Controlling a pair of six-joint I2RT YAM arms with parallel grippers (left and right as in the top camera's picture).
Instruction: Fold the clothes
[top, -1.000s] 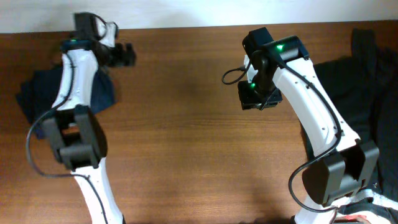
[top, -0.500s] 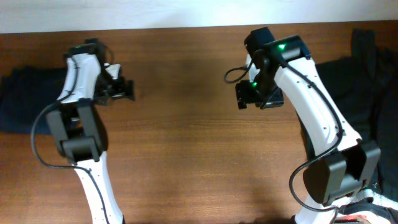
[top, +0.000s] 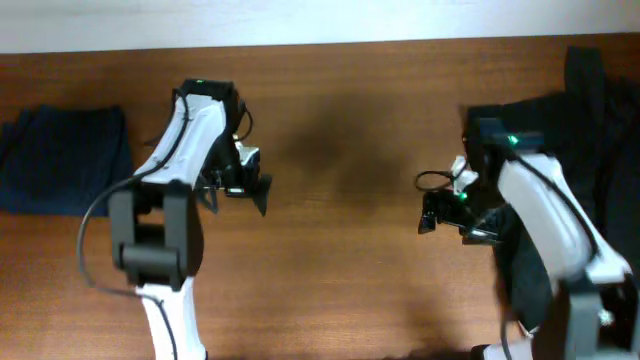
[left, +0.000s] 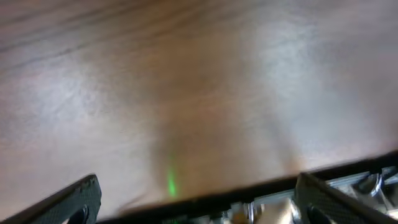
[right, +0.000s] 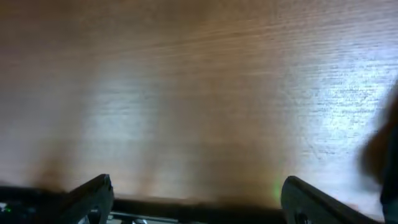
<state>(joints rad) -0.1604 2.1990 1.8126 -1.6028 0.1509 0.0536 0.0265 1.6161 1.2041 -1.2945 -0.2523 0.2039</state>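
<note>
A folded dark blue garment (top: 65, 160) lies flat at the far left of the wooden table. A pile of dark clothes (top: 590, 130) lies at the right edge, partly under my right arm. My left gripper (top: 262, 192) is open and empty over bare wood in the middle-left. In the left wrist view (left: 199, 205) its fingers are spread with only table between them. My right gripper (top: 425, 215) is open and empty over bare wood, left of the dark pile. In the right wrist view (right: 199, 202) its fingers are wide apart.
The wooden table (top: 340, 280) has a pale wall strip along its far edge. A dark edge of clothing (right: 385, 149) shows at the right of the right wrist view.
My left gripper came away from the blue garment, which now lies flat at the left, and moved right and nearer. My right arm swung down and right toward the dark pile.
</note>
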